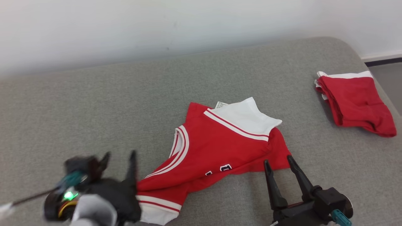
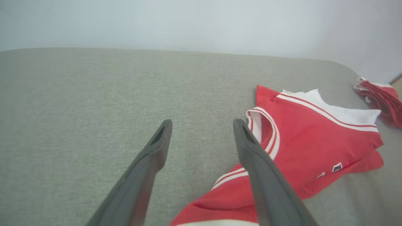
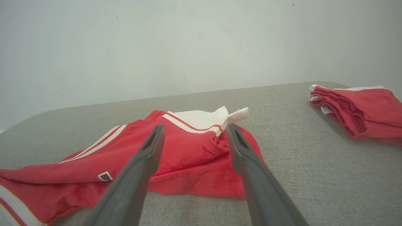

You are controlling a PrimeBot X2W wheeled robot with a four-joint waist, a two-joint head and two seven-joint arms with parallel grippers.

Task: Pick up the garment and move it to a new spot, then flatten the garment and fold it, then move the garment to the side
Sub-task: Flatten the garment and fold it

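Note:
A red jersey (image 1: 216,147) with white trim lies crumpled and partly folded in the middle of the grey cushion (image 1: 94,110); one white panel is flipped up at its far side. My left gripper (image 1: 121,155) is open at the lower left, blurred, just beside the jersey's near left corner. In the left wrist view the jersey (image 2: 301,147) lies right of the open fingers (image 2: 263,185). My right gripper (image 1: 278,160) is open at the jersey's near right edge, fingertips at the hem. The right wrist view shows the jersey (image 3: 194,150) straight ahead between the spread fingers (image 3: 254,182).
A second red garment (image 1: 355,103), folded, with white trim, lies at the cushion's far right edge and appears as the folded garment (image 3: 361,110) in the right wrist view. A pale wall (image 1: 157,28) rises behind the cushion. Dark floor (image 1: 386,62) shows past the right corner.

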